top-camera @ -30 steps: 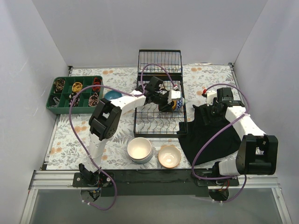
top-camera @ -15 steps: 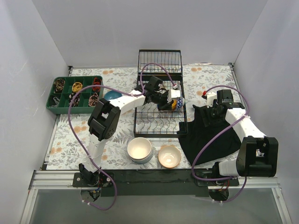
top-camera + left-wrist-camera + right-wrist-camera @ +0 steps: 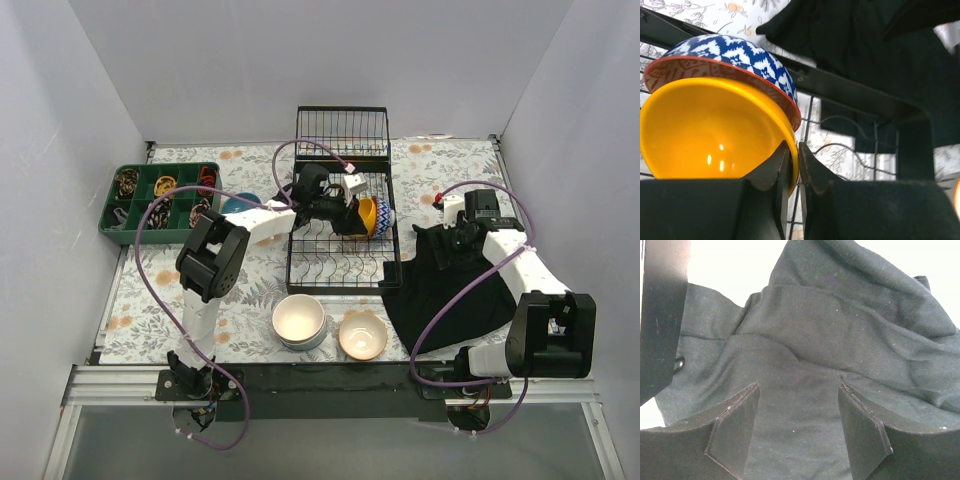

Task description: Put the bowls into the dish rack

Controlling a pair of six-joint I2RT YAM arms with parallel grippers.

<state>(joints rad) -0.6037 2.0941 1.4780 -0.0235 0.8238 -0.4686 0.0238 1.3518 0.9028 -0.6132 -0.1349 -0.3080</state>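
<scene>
The black wire dish rack [image 3: 330,262] stands mid-table with its upright basket at the far end. My left gripper [image 3: 347,215] is shut on the rim of the orange-yellow bowl [image 3: 367,214], which stands on edge in the rack against a blue-and-white patterned bowl [image 3: 384,222]. In the left wrist view the fingers [image 3: 812,172] pinch the yellow bowl's [image 3: 710,130] rim, with the patterned bowl [image 3: 740,55] behind it. A blue bowl [image 3: 240,204] sits left of the rack. A cream-white bowl [image 3: 299,319] and a tan bowl [image 3: 362,335] sit near the front. My right gripper [image 3: 461,240] is open and empty over a black cloth [image 3: 840,315].
A green compartment tray [image 3: 160,201] with small items stands at the far left. The black cloth [image 3: 450,285] lies crumpled right of the rack. White walls close in the table on three sides.
My left gripper has turned, and the orange-yellow bowl now shows more of its inside. My right gripper stayed still over the cloth.
</scene>
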